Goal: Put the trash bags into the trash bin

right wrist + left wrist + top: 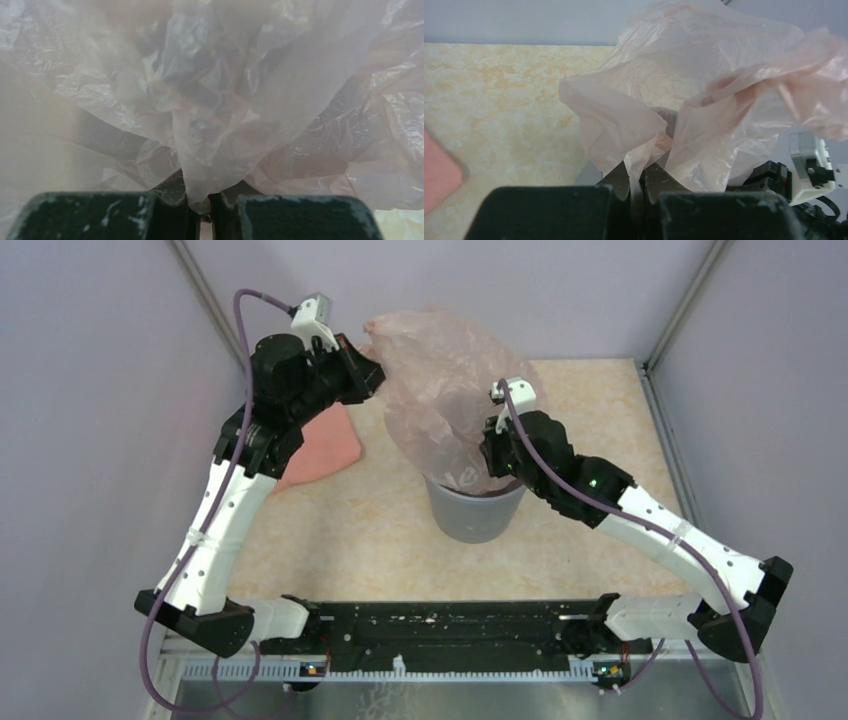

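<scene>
1. Beige marbled surface (330, 540): you see the grey trash bin (475, 518) near its middle.
2. You see the pink trash bag (440, 380) billowing above it, lower end at the bin's mouth.
3. Your left fingers (655, 181) pinch the film tight.
4. Your right fingers (227, 190) clamp a fold.

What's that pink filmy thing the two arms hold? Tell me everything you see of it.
The trash bag is thin, translucent pale-pink plastic film, crinkled and billowed. It hangs above the grey trash bin, its lower end dipping inside. The left gripper pinches one fold, the right gripper another.
</scene>
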`<state>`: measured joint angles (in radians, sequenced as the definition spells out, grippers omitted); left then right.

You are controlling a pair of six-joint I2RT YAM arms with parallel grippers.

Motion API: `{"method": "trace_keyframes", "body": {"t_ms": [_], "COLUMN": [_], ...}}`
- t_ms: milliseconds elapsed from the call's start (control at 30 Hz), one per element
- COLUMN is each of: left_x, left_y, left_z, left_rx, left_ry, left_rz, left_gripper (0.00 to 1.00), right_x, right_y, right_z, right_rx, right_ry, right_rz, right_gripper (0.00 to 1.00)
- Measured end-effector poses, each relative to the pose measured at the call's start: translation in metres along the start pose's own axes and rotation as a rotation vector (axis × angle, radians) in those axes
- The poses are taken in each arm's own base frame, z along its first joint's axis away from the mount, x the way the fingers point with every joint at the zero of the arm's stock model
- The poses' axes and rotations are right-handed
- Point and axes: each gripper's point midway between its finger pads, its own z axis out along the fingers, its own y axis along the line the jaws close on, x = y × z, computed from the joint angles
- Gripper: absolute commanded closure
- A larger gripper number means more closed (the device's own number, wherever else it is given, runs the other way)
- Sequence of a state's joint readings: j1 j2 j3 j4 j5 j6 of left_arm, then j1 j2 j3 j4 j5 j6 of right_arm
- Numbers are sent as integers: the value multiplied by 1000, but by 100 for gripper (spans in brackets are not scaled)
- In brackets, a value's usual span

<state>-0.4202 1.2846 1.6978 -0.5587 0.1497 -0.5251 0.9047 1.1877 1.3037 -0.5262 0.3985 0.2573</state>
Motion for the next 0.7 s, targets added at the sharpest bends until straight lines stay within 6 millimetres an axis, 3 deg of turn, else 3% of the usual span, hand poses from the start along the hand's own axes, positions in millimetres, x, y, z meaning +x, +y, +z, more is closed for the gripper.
{"method": "trace_keyframes", "body": {"t_ms": [67, 233, 367, 500, 700], "left_x": [2, 13, 18, 20, 24], "left_y": [-1, 0, 0, 0, 2], "left_z": [3, 11, 13, 14, 16], "left_rx": [14, 33, 43, 50, 46], "left_ry": [7, 36, 53, 55, 62], "left_rz": [-1, -8, -12, -12, -13], "left_gripper": [100, 100, 100, 100, 100], "right_x": [8, 21, 24, 15, -25], "right_y": [-3, 2, 2, 5, 12], "right_z": [5, 7, 1, -13, -44], "right_rx": [4, -15, -26, -51, -122], "right_ry": [15, 44, 64, 69, 7], "right_rz": [6, 31, 51, 73, 121], "right_gripper": [85, 52, 37, 28, 24]}}
